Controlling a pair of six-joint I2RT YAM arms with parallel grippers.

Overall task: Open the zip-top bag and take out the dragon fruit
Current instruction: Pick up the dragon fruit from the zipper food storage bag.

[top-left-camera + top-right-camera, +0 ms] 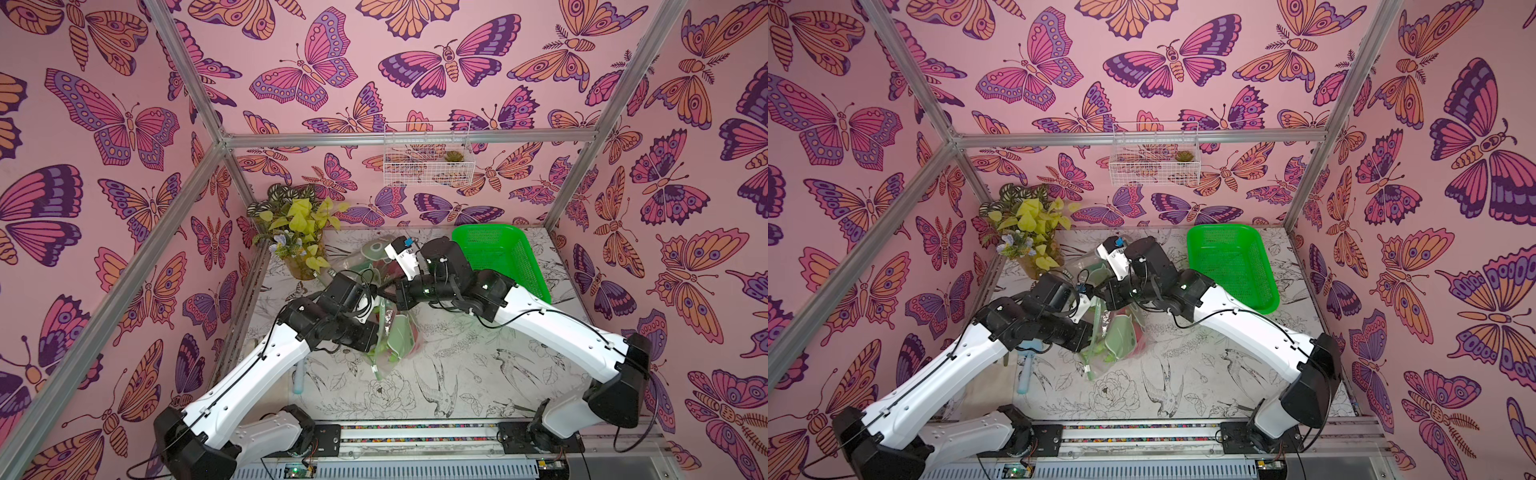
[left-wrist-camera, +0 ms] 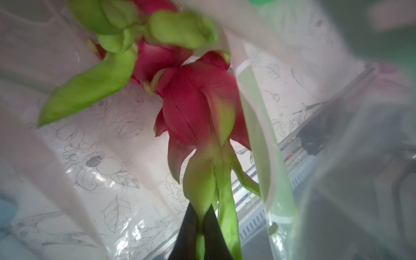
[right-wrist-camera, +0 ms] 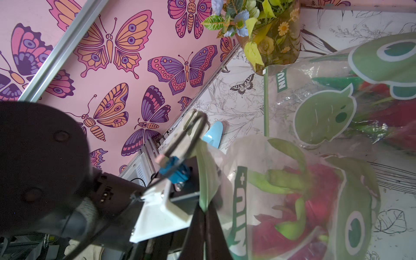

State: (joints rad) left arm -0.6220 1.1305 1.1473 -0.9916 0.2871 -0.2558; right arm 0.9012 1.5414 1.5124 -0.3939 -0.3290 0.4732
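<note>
The clear zip-top bag (image 1: 395, 332) (image 1: 1121, 338), printed with green cartoon shapes, hangs held up over mid-table between my two arms. In the left wrist view, from inside the bag (image 2: 337, 180), a magenta dragon fruit (image 2: 193, 105) hangs close ahead. My left gripper (image 2: 200, 213) is shut on one of its long green scales. In the right wrist view my right gripper (image 3: 204, 210) is shut on the bag's green zip edge (image 3: 203, 171). Red dragon fruit (image 3: 319, 180) shows through the plastic there. In both top views the fingertips are hidden by the wrists and the bag.
A green plastic basket (image 1: 498, 257) (image 1: 1229, 262) sits at the back right. A potted plant (image 1: 299, 232) (image 1: 1030, 232) stands at the back left, close to the bag. A pale blue object (image 1: 298, 378) (image 1: 1023, 374) lies near the left arm. A white wire basket (image 1: 428, 160) hangs on the back wall.
</note>
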